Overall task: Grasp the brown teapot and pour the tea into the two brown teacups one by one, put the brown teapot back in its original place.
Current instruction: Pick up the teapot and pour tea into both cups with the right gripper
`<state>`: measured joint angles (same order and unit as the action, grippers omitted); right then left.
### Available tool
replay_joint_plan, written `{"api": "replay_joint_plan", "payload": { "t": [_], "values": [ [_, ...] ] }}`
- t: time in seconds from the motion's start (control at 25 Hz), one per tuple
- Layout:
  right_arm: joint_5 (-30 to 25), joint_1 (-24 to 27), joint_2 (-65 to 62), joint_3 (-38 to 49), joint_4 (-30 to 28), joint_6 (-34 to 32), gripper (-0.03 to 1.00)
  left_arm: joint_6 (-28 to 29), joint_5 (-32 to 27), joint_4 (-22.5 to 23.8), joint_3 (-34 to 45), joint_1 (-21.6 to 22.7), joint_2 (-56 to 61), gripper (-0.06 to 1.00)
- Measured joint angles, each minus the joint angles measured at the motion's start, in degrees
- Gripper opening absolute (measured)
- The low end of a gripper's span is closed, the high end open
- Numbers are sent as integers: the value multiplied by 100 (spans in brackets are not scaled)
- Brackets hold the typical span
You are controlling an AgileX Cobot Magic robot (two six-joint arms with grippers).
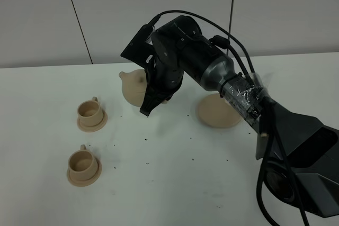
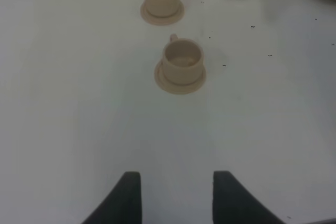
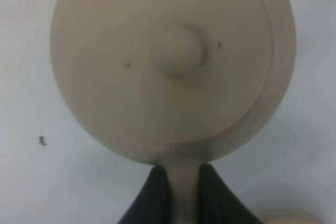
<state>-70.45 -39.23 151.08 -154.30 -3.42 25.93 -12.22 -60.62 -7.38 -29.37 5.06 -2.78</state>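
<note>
R gripper point(image 3: 184, 177) pinches handle of brown teapot point(image 1: 132, 86) near counter point(image 1: 175, 194) rear edge, beside wide saucer point(image 1: 217, 112). R arm point(image 1: 201, 62) covers pot's handle side. Rear teacup point(image 1: 89, 110) and front teacup point(image 1: 82, 161) sit on saucers near left edge. L gripper point(image 2: 176, 179) spread, empty. Dark specks point(image 1: 145, 139) mid-counter.

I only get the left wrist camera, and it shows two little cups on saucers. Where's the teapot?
Observer: The brown teapot is under the right arm, half hidden by it.
Operator: Is anything holding it?
Observer: Yes, the right pincer is shut on its loop handle.
Operator: Is it on its big saucer?
Observer: No, the wide saucer lies bare beside it.
</note>
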Motion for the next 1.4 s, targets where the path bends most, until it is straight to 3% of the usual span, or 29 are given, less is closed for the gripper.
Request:
{"api": "replay_joint_plan", "payload": {
  "t": [0.48,0.96,1.4],
  "values": [
    [543,-59,207,-25,-472,699,9,0,0,0,0,0,0,39],
    [1163,-411,259,-25,-549,1560,9,0,0,6,0,0,0,39],
    [1693,-569,418,-25,-1168,2061,9,0,0,6,0,0,0,39]
  ]
}}
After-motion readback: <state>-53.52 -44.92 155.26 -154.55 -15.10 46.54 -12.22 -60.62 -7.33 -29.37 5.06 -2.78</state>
